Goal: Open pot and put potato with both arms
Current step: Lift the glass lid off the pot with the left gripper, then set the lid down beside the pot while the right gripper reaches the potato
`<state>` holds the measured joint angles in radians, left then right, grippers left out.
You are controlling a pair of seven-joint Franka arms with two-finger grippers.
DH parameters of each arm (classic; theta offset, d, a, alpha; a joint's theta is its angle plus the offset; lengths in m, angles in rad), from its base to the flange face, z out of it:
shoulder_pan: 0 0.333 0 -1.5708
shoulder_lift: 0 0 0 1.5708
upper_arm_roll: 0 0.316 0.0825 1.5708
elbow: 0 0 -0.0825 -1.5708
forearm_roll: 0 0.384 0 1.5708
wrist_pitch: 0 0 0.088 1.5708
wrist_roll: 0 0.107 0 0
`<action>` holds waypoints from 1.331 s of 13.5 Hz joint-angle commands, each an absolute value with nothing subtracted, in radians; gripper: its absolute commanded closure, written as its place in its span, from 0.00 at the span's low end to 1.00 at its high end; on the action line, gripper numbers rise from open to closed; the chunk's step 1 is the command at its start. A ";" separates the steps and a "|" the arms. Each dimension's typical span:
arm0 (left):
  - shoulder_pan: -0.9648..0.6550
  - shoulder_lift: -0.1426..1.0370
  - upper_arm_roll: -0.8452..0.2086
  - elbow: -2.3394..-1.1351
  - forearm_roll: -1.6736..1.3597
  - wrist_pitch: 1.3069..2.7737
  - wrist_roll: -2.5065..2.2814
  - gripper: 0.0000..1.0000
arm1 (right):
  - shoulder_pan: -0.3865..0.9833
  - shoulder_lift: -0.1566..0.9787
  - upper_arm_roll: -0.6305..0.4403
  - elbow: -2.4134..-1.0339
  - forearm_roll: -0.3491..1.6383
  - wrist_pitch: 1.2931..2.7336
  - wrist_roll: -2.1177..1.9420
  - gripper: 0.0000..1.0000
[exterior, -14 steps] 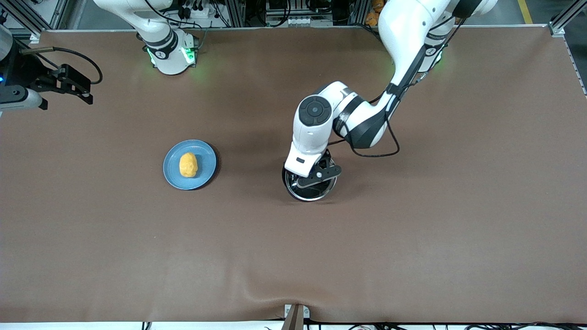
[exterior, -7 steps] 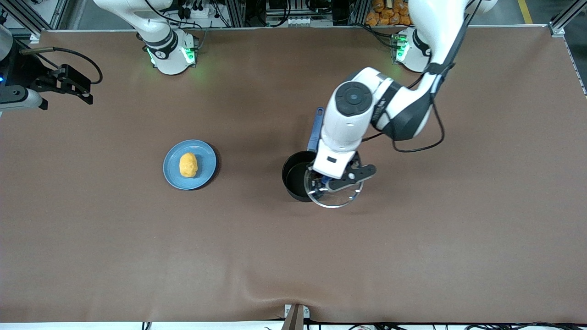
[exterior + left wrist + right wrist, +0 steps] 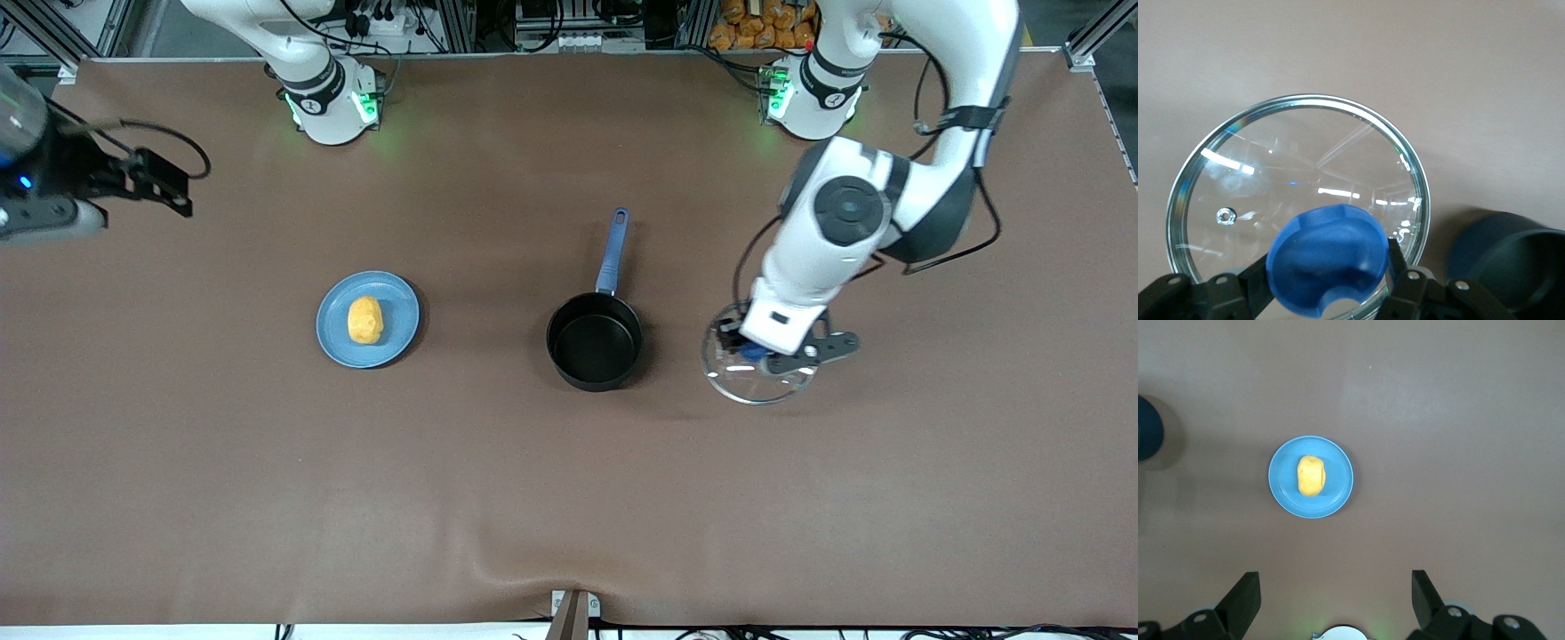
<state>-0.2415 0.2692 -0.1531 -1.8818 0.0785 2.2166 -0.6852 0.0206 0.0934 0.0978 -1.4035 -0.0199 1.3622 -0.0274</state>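
Note:
The black pot (image 3: pixel 594 342) stands open mid-table, its blue handle (image 3: pixel 612 252) pointing toward the robots' bases. My left gripper (image 3: pixel 751 353) is shut on the blue knob (image 3: pixel 1328 259) of the glass lid (image 3: pixel 757 378) and holds it over the table beside the pot, toward the left arm's end. The pot's rim shows in the left wrist view (image 3: pixel 1515 263). The potato (image 3: pixel 365 320) lies on a flat blue plate (image 3: pixel 402 307). My right gripper (image 3: pixel 1335 600) is open and empty, high over the right arm's end of the table. Its view shows the potato (image 3: pixel 1311 476) below.
The blue plate (image 3: pixel 1338 490) sits beside the pot toward the right arm's end. The brown table cover is bare around the pot, the plate and under the lid. A small fixture (image 3: pixel 573 613) sits at the table edge nearest the front camera.
My left gripper lifted the lid off the pot and carried it toward the left arm's end, uncovering the pot. The right arm shifted slightly.

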 commanded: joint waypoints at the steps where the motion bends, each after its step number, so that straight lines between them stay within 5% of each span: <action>1: -0.183 0.170 -0.166 -2.048 0.060 2.298 -0.594 0.47 | 0.012 0.173 0.098 -1.371 -0.021 1.358 -0.034 0.00; 7: -0.086 0.175 -0.164 -2.252 0.060 2.554 -0.440 0.47 | 0.080 0.222 0.103 -1.414 -0.032 1.465 -0.031 0.00; 12: -0.003 0.253 -0.164 -2.298 0.060 2.674 -0.298 0.47 | 0.077 0.313 0.098 -1.422 -0.014 1.531 0.006 0.00; 18: 0.017 0.327 -0.164 -2.289 0.061 2.740 -0.264 0.46 | 0.080 0.252 0.101 -1.838 0.041 1.904 0.190 0.00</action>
